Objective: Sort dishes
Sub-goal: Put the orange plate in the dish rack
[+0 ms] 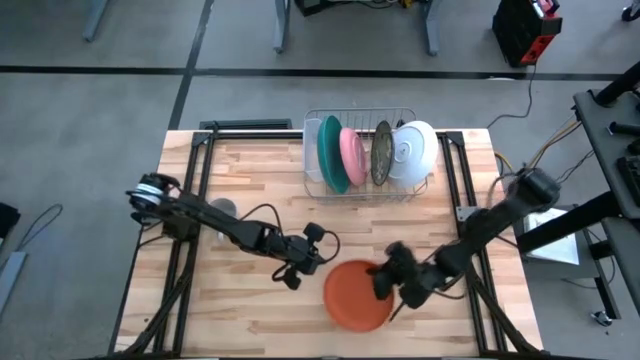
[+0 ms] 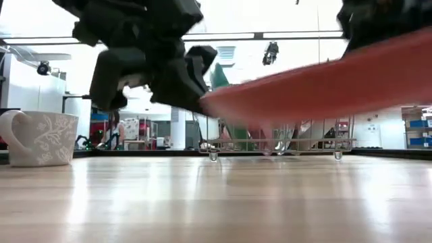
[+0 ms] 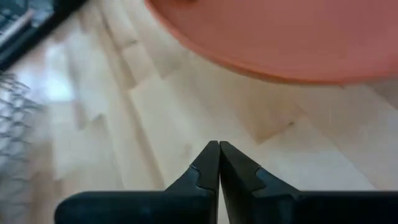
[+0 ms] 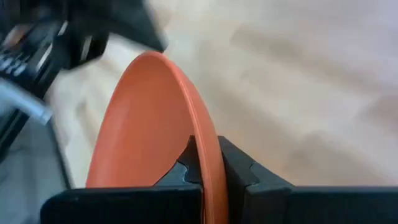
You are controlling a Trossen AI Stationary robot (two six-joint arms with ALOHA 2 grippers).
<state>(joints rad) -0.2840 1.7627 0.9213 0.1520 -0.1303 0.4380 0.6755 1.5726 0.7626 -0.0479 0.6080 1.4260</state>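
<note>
The orange-red plate [image 1: 355, 294] hangs over the near middle of the table, held by my right gripper [image 1: 386, 281], which is shut on it. In the low view the plate [image 2: 317, 84] floats tilted above the wood. My left gripper [image 1: 297, 272] hovers just left of the plate, shut and empty [image 3: 219, 163]. The teal plate [image 1: 331, 153], pink plate [image 1: 352, 157], dark green flowered plate [image 1: 381, 153] and white bowl [image 1: 414, 152] stand on edge in the wire rack [image 1: 360, 190] at the far side. My right gripper pinches the orange-red plate's rim [image 4: 208, 163] between its two fingers, one on the upper face and one on the underside. It comes at the plate from the table's right side. The plate is lifted clear of the table and tilted, higher at the gripped side.
A small grey mug [image 2: 38, 138] stands on the table at the left [image 1: 222, 210]. Bare wood lies between the rack and the arms and along the near edge. Black frame rails [image 1: 196, 170] run along both table sides.
</note>
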